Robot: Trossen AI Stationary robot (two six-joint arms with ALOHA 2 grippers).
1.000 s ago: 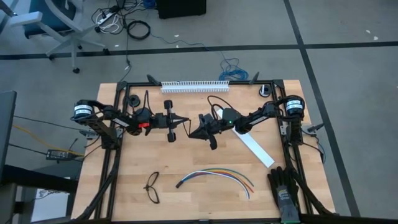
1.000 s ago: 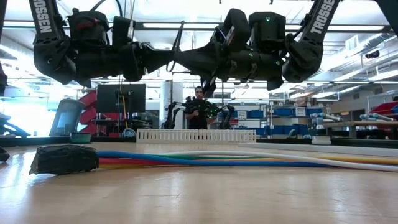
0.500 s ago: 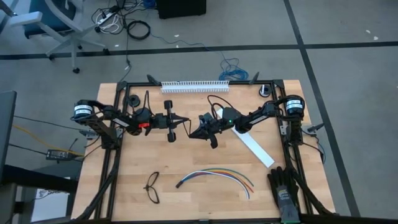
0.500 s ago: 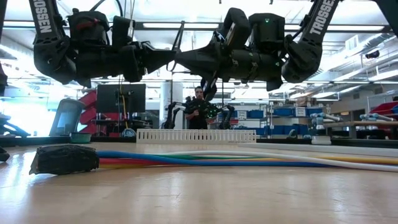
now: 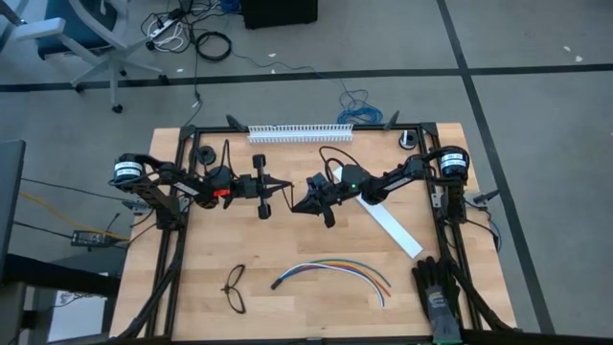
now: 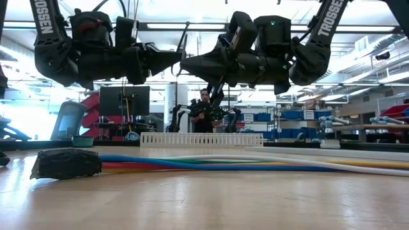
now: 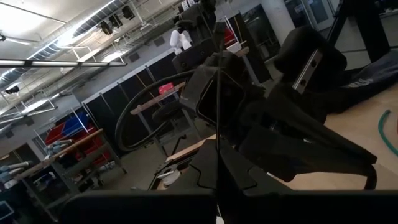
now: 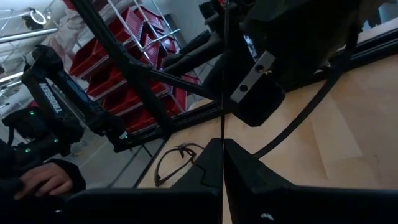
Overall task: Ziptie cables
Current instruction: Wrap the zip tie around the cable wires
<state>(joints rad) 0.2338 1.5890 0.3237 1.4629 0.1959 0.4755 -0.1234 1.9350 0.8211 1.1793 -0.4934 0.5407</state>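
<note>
Both pinched shut on the ziptie [image 8: 222, 118], tips slightly apart, left gripper [image 5: 285, 186] & right gripper [image 5: 295, 204] high over mid-table, cables [image 5: 330, 269] nearer front edge (long axis crosswise, slightly nearer right arm).

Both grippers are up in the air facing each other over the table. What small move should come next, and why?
Probably keep both up and work the ziptie's ends together. The left gripper and right gripper have their tips slightly apart, shut on a thin ziptie, while the cables lie untouched nearer the table's front edge.
</note>
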